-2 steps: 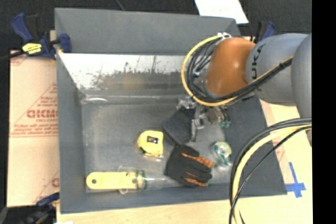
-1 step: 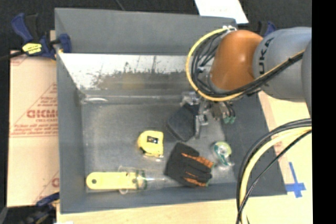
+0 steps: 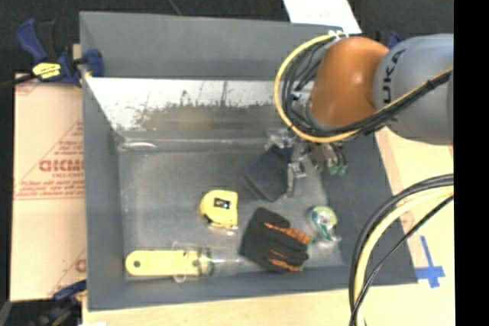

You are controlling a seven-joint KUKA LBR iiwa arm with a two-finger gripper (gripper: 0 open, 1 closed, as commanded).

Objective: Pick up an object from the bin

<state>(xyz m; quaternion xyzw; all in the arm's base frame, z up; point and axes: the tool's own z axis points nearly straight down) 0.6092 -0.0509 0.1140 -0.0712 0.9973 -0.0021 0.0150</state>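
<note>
The gripper (image 3: 296,164) sits low in the far-right part of the bin (image 3: 99,164), just beside a tilted dark grey flat block (image 3: 265,174) — gripping it or not, I cannot tell — so the pick looks unfinished, with the lift still to come.

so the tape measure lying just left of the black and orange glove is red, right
Not quite: the tape measure is yellow, not red. The camera view shows it lying just left of the black and orange glove, as you said.
</note>
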